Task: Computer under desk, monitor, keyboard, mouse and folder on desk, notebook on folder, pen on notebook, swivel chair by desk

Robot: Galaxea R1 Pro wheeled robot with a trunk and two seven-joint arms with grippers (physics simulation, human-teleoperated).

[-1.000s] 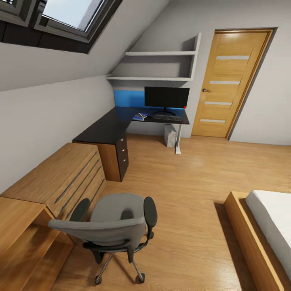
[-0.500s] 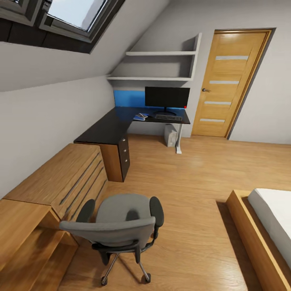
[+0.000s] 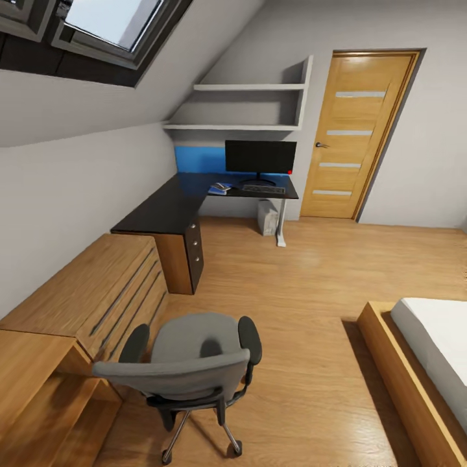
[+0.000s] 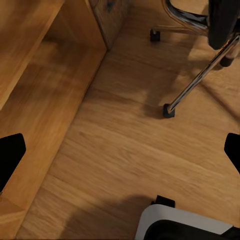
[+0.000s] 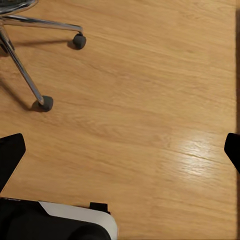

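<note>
While both arms are hanging low over the wooden floor (image 5: 150, 100), the left gripper (image 4: 120, 150) and the right gripper (image 5: 120, 155) are being kept spread wide, with nothing between the fingers. The swivel chair (image 3: 188, 366) is standing at 6 o'clock in the head view, its back turned to the camera, beside the wooden dresser (image 3: 91, 292). The desk (image 3: 175, 207) is lying well apart at 12 o'clock, its long arm running away from the camera. On it the monitor (image 3: 261, 157) is facing the room, the keyboard (image 3: 263, 190) is lying parallel before it, and the folder (image 3: 219, 189) is resting at the keyboard's 9 o'clock. The computer (image 3: 267, 217) is standing under the desk.
</note>
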